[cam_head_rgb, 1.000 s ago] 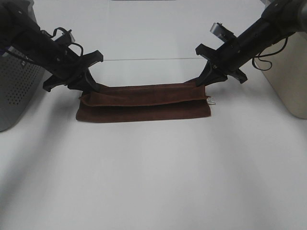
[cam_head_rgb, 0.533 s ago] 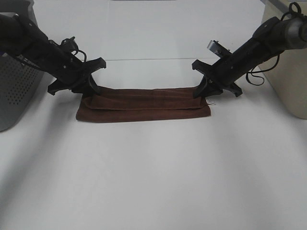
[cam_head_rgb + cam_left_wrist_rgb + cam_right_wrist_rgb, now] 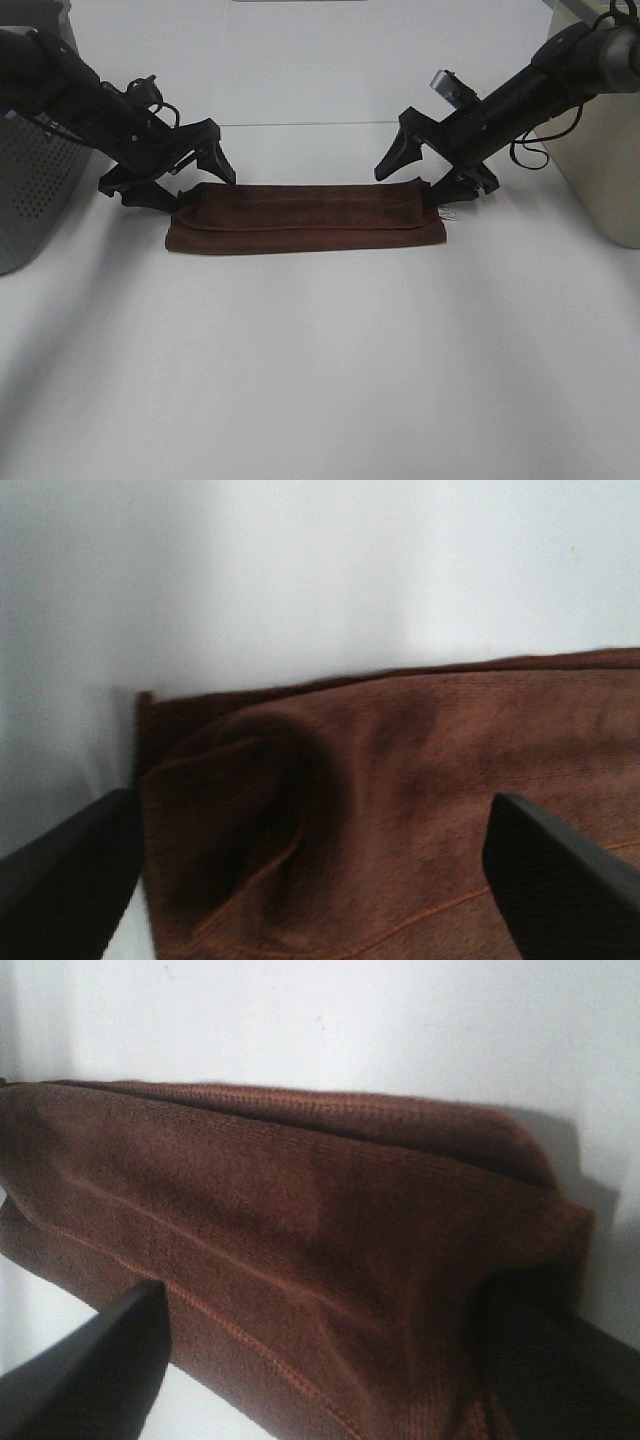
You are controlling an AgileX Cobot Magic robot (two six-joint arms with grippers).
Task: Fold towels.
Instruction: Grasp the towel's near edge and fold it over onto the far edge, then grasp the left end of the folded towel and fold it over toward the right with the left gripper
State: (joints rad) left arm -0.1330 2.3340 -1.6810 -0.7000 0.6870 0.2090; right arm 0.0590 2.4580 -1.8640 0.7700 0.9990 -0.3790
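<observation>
While left gripper (image 3: 195, 186) and right gripper (image 3: 413, 182) gaped empty at nine and three o'clock, lifting straight off the towel (image 3: 305, 215) seemed safest.

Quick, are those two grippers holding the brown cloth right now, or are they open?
Left gripper: open, spread wide at one end of the towel, holding nothing.
Right gripper: open, spread wide at the other end, holding nothing.

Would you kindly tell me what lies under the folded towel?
The towel lies flat on the white table, a lower layer's edge showing along its front. A small white tag peeks out at its right end. Anything between the layers is hidden.
</observation>
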